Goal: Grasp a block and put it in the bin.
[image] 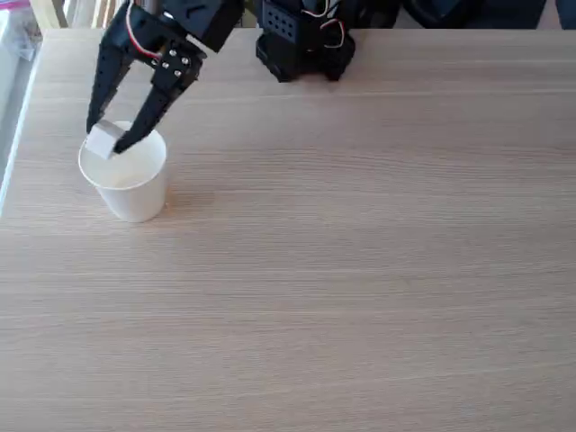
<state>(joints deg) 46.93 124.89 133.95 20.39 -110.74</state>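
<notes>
In the fixed view, the table [360, 270] is a light wood-grain surface, bare across its middle and right. The arm's black base [301, 40] sits at the far edge, well apart from the cup, with red and white wires visible on it. A pale strip runs along the left border of the table. The bin [126, 180] is a white paper cup standing upright near the left edge, mouth up, its long axis vertical and its body tapering toward the base. The gripper [106, 137] reaches down from the upper left, with its two black fingers angled downward and closed against the block [103, 139]. The block, a small white cube, is held between the fingertips directly over the cup's rim on its left side, slightly tilted. The fingers partly cover the far rim of the cup.
</notes>
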